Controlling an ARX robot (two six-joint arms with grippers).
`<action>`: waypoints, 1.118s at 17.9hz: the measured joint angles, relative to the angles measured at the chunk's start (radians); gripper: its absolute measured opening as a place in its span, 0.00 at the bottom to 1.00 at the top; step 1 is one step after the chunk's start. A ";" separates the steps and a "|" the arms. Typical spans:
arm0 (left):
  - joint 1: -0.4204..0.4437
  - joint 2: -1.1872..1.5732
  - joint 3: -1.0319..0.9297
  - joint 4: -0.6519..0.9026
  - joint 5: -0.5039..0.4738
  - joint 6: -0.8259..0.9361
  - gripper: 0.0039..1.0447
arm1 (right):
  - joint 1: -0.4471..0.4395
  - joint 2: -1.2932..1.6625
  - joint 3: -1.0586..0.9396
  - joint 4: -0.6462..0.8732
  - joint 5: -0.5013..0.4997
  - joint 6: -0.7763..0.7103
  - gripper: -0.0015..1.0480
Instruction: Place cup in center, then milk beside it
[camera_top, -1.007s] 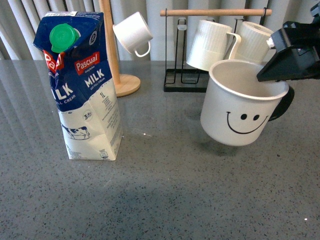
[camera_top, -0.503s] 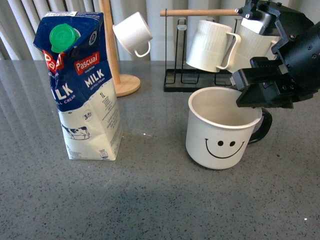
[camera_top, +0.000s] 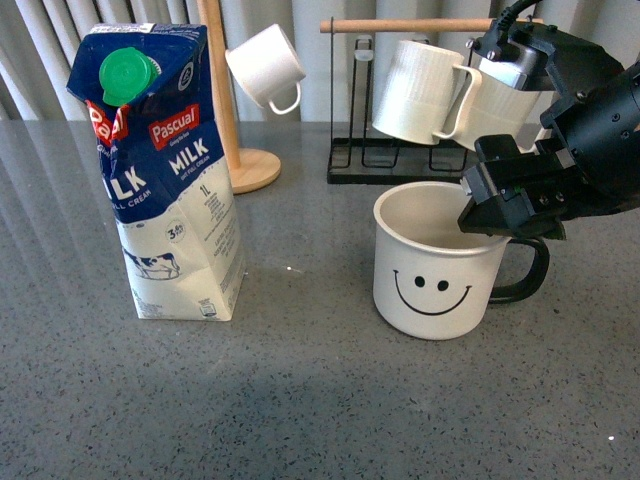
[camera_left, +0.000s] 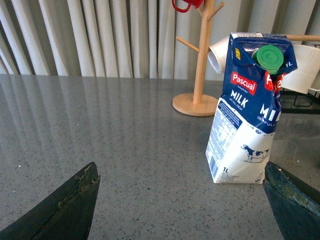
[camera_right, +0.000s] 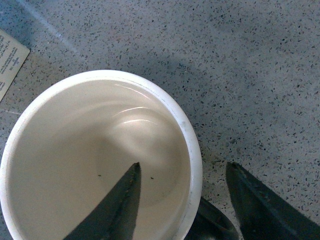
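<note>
Cup placement appears all but complete. The cup (camera_top: 432, 285), glossy off-white and thin-rimmed with its black handle at 3 o'clock, stands upright on the speckled grey table (camera_top: 320, 400) near centre. The right gripper (camera_right: 182, 172) straddles the rim, jaws parted, clamping nothing. The next move likely calls for lifting clear. The left gripper (camera_left: 180, 170), wide open and empty, faces the boxy printed milk (camera_top: 165, 170), well apart at the cup's 9 o'clock.

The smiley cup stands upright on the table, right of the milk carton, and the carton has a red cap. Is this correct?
Not quite: the cap of the milk carton is green, not red, as the front view shows. The rest holds: the smiley cup stands upright on the table, right of the carton.
</note>
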 joint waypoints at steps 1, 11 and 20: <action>0.000 0.000 0.000 0.000 0.000 0.000 0.94 | 0.001 -0.007 -0.003 0.007 0.000 -0.004 0.59; 0.000 0.000 0.000 0.000 0.000 0.000 0.94 | -0.012 -0.351 -0.179 0.232 0.020 0.058 0.94; 0.000 0.000 0.000 0.000 0.000 0.000 0.94 | -0.050 -1.061 -0.765 0.556 0.333 0.156 0.82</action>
